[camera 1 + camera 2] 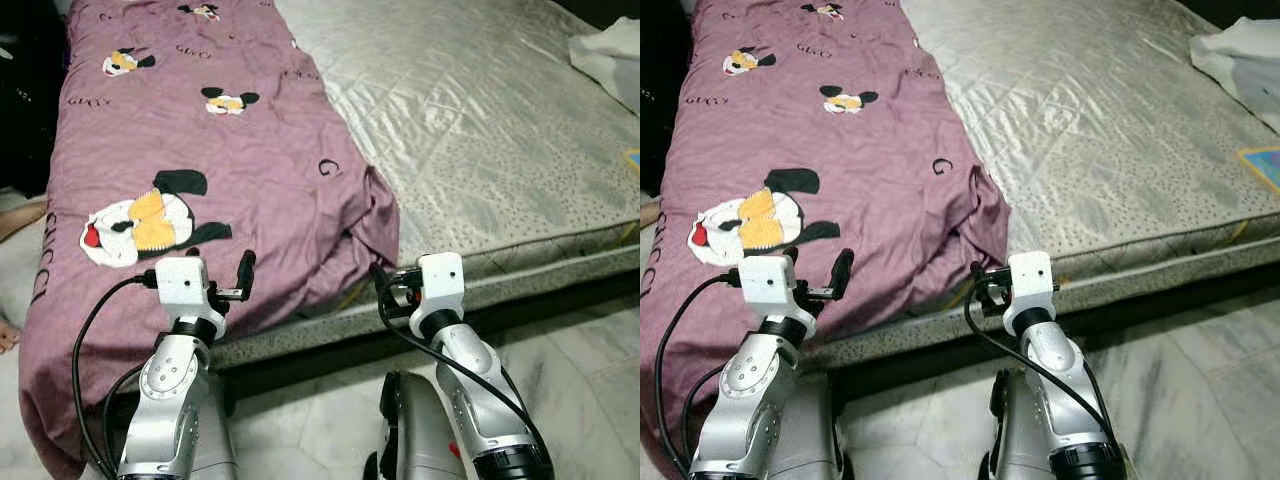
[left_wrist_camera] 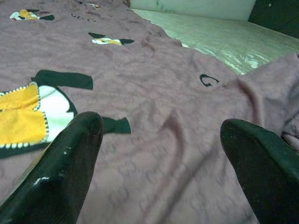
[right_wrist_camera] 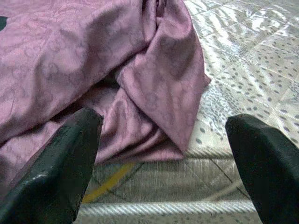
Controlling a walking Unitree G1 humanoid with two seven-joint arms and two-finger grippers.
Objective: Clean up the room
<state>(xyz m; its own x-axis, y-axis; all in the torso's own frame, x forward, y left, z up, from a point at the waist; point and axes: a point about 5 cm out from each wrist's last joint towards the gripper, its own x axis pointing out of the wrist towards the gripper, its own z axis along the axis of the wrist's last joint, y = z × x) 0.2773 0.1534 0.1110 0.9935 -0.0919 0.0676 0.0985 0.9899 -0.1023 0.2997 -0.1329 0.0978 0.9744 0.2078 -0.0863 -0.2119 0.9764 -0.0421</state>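
Observation:
A purple sheet point(image 1: 200, 150) printed with cartoon mice covers the left part of the bed and hangs over its front edge. Its right corner point(image 3: 154, 93) is bunched into folds on the bare grey mattress point(image 1: 480, 130). My left gripper point(image 1: 228, 278) is open just above the sheet near the bed's front edge, with purple cloth showing between its fingers point(image 2: 70, 158). My right gripper point(image 1: 388, 285) is open too, low at the mattress's front edge and pointing at the bunched corner, with nothing between its fingers point(image 3: 65, 154).
A white cloth point(image 1: 610, 55) lies on the mattress at the far right, with a small blue and yellow thing point(image 1: 632, 158) at the edge of view. Pale marble floor point(image 1: 580, 380) runs in front of the bed. Dark shapes point(image 1: 25, 100) stand left of the bed.

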